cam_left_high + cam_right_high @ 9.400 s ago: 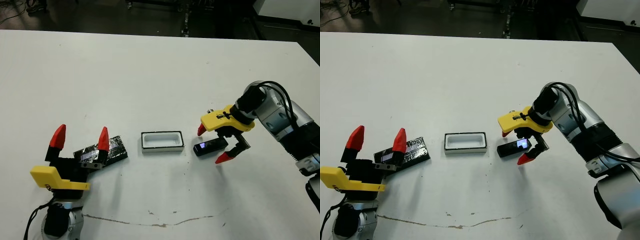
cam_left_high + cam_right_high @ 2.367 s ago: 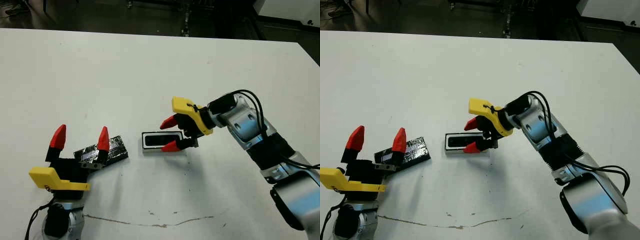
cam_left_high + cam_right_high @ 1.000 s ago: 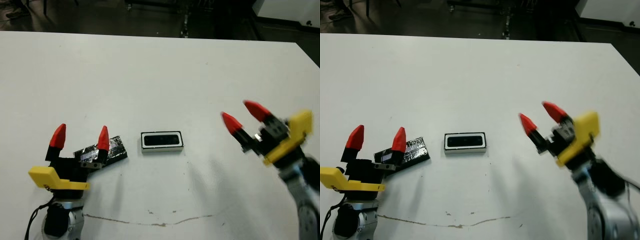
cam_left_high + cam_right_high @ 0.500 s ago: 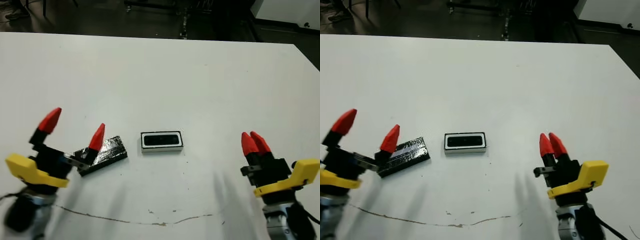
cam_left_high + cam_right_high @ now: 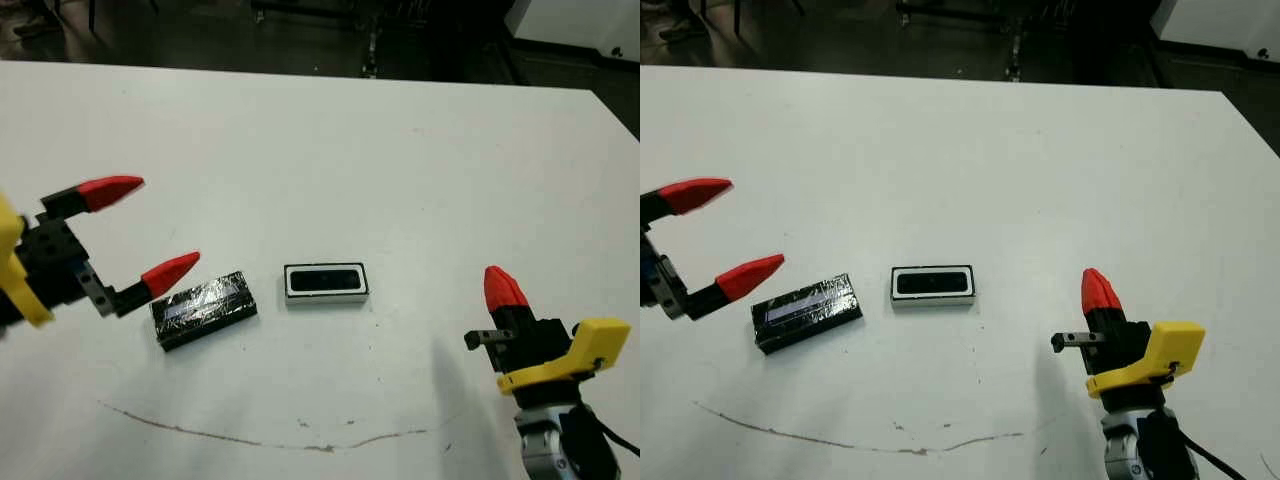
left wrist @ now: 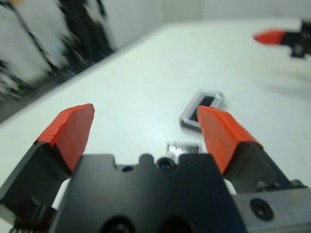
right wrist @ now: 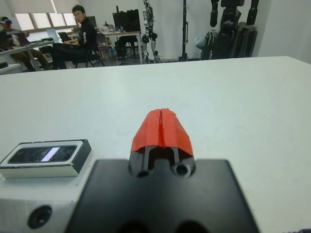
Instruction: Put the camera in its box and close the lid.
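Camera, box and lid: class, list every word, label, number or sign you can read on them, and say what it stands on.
None can be read.
The camera, lying in the box: a glossy dark face, no lettering.
The lid: crinkly reflections only, no print.

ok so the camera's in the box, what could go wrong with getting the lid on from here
1. The lid lies flat on the table, so the open left claw may struggle to get a finger under its edge and could just push it along.
2. The box is small and sits loose, so lowering the lid off-centre could shove it, or leave the lid tilted over the camera.
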Tool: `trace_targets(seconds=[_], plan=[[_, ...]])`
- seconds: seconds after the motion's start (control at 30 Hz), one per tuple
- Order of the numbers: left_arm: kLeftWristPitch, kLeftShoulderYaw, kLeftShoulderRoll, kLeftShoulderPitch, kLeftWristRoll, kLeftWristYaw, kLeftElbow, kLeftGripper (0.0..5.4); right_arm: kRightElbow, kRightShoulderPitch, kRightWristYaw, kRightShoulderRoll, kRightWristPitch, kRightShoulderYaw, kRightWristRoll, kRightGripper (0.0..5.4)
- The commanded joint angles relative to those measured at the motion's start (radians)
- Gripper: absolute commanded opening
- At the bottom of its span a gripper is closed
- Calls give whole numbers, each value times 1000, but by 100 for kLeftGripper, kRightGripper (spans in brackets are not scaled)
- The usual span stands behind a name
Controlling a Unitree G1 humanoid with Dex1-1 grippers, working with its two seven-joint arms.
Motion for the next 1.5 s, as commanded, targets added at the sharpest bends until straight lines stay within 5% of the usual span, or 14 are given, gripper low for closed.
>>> trace_targets(seconds=[0.03,0.33,0.63,1.27,1.5], plan=[[50,-96,19,-88,13,-110,107,540,11,8,-6,-14,-5,-11,8,1],[284,-275,20,-298,30,-274,269,540,37,10,-3,-21,-34,-1,-4,1],[373,-284,-18,-304,26,-253,225,540,53,8,-6,-18,-41,12,-7,1],[373,-277,-3,-218,92,-156,48,540,46,18,-17,-17,-43,21,-11,1],[338,-301,-4,-200,168,-116,29,540,48,20,-11,-22,-43,19,-4,1]])
